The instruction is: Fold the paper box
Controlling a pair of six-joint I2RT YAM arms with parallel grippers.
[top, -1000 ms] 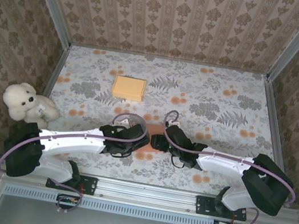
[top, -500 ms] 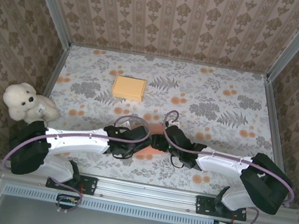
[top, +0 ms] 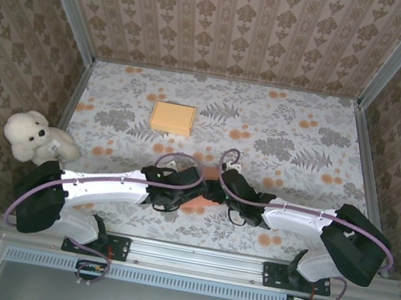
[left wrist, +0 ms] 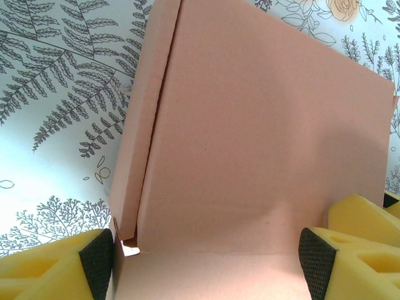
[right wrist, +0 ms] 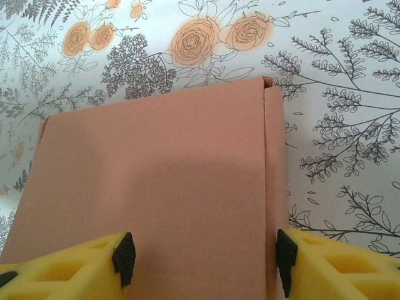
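The salmon-pink paper box (left wrist: 262, 156) shows a broad smooth panel and a narrow creased side flap (right wrist: 274, 187). The left gripper (left wrist: 206, 262) straddles it, and whether it squeezes cannot be told. The right gripper (right wrist: 203, 256) stands spread.

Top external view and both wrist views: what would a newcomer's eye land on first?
The left fingers and right fingers, yellow foam with black pads, meet at the near centre of the floral-patterned table. They are spread open over a salmon-pink paper box, seen close up in both wrist views. Next come the white teddy bear at the table's left edge and the flat yellow-orange box lying farther back.
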